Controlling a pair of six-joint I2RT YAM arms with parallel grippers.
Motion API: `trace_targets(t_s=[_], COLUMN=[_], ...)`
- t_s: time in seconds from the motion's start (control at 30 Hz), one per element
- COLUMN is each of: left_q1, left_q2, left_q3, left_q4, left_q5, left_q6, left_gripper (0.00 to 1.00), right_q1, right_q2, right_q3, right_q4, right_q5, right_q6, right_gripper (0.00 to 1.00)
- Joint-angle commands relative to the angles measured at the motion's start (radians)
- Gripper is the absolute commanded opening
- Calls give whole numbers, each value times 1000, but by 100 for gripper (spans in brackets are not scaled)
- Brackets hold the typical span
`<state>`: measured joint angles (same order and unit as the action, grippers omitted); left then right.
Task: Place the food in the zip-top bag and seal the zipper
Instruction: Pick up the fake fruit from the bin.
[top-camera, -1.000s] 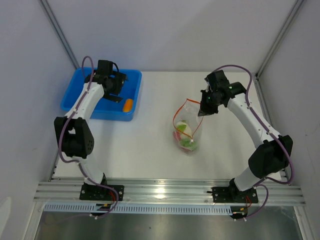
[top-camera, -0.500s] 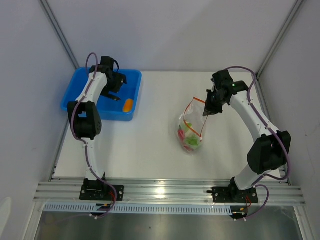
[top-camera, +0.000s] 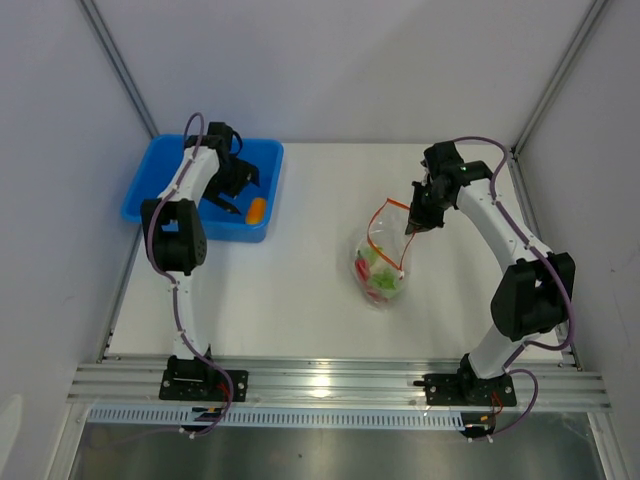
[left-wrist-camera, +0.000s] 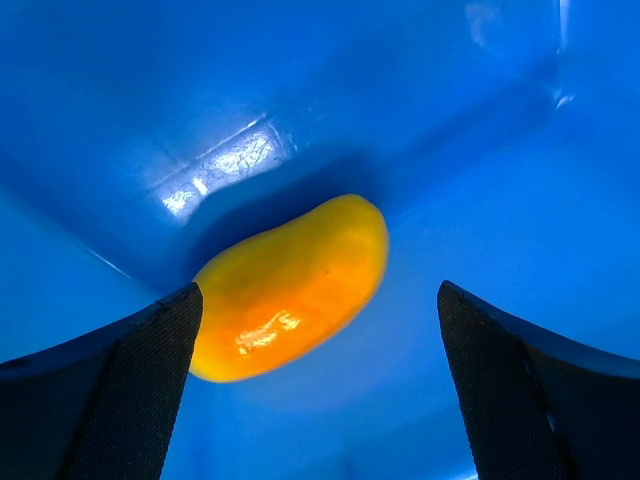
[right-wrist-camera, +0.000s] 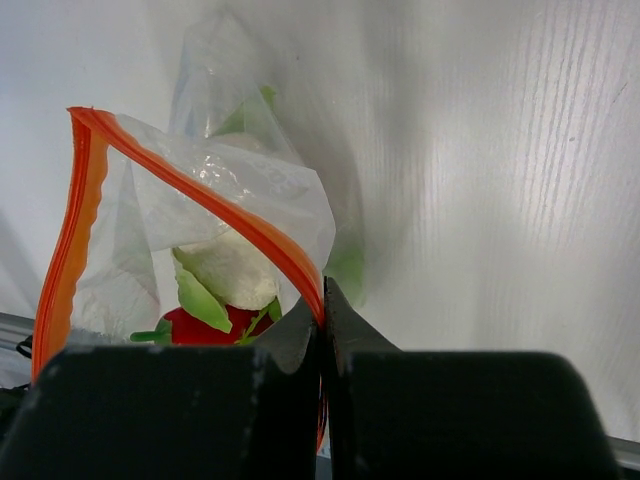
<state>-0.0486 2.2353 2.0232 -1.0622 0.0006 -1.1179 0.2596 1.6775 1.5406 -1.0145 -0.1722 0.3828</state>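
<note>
The clear zip-top bag (top-camera: 379, 262) hangs open at mid-table with its red-orange zipper (top-camera: 385, 228) spread wide. Inside it show white cauliflower with green leaves (right-wrist-camera: 232, 272) and a red chili pepper (right-wrist-camera: 205, 327). My right gripper (top-camera: 412, 224) is shut on the zipper strip (right-wrist-camera: 245, 226) at the bag's mouth and holds that edge up. The yellow-orange piece (top-camera: 257, 210) lies in the blue bin's near right corner. My left gripper (top-camera: 237, 192) is open just above it; in the left wrist view the piece (left-wrist-camera: 290, 287) lies between and beyond the fingers (left-wrist-camera: 110, 390).
The blue plastic bin (top-camera: 150, 195) stands at the back left of the white table. Grey walls close in on both sides, and a metal rail runs along the near edge.
My left gripper has moved down inside the bin toward the yellow-orange piece. My right gripper has lowered the bag's mouth slightly toward the right; the bag stands more upright.
</note>
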Motion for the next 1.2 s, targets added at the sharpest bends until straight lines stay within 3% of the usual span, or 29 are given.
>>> trace_targets(t_s=[0.0,0.57,0.83,1.17], left_q1=[-20,-45,-46,-46], left_q2=[-8,-63,-54,-59], left_q3=[-15,-168,-169,-175], left_q4=[34,64,42,7], left_q5=[24,22,16,-13], left_q6=[87,156,147,101], left_gripper=[99,91,87,72], right_q1=[-3,-5,-5,-5], right_q2=[5,-42,-56,-70], right_q3=[13,-43,-63,-71], right_q4=[8,19,27,25], right_q5=[-16,-16,-21,-12], right_q6=[-10,1,5,4], right_gripper=[0,0,0,0])
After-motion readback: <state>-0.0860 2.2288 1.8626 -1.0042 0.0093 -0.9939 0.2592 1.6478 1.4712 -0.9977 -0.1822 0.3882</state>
